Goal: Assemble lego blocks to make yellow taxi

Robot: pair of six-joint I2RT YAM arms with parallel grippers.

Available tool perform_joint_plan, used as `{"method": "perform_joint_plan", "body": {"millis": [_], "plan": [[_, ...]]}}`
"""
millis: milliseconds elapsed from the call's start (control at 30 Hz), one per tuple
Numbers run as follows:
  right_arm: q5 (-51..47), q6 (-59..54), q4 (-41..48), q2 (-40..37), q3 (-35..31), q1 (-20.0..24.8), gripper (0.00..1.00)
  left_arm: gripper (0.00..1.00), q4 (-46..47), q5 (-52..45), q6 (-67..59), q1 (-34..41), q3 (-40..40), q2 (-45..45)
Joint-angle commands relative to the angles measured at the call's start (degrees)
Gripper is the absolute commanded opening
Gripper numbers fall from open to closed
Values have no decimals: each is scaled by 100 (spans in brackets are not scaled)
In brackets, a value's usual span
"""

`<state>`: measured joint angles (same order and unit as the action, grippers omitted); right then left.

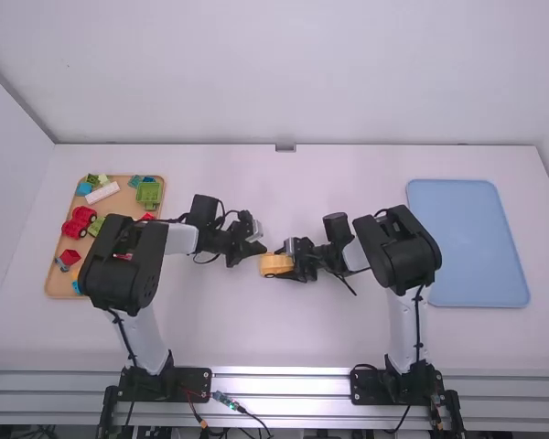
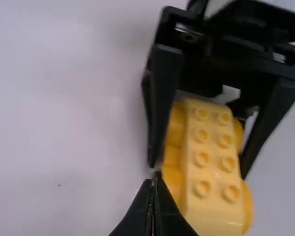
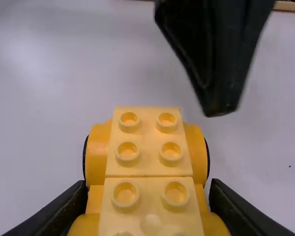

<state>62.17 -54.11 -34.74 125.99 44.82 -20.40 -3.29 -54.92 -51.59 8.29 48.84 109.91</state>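
Observation:
In the high view my left gripper [image 1: 258, 248] stands just left of the yellow block car [image 1: 276, 264], and my right gripper [image 1: 287, 267] has it from the right. The left wrist view shows my left gripper [image 2: 152, 189] shut with nothing in it, beside the studded yellow car [image 2: 214, 162]; the other gripper's fingers straddle that car. Seen from the right wrist, my right gripper [image 3: 146, 196] is shut on the sides of the yellow car [image 3: 147, 157], studs up, while the left gripper's dark tips hang above and beyond it, apart from it.
A wooden tray [image 1: 57, 285] with several loose parts, among them a red car [image 1: 79, 222] and a green block [image 1: 148, 193], lies at the left, partly behind the left arm. A blue tray [image 1: 468, 242] lies at the right, beside the right arm.

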Motion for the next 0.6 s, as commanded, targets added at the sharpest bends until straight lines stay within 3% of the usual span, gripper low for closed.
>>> {"method": "perform_joint_plan", "body": {"millis": [0, 300, 567], "plan": [[-76, 164, 57, 120, 52, 22, 29, 2, 219, 5, -548, 151, 107, -317], [-175, 120, 162, 120, 76, 17, 29, 2, 105, 20, -743, 306, -337, -933], [-160, 120, 219, 120, 105, 15, 29, 2, -1019, 140, -203, 341, -1067, -929]]}}
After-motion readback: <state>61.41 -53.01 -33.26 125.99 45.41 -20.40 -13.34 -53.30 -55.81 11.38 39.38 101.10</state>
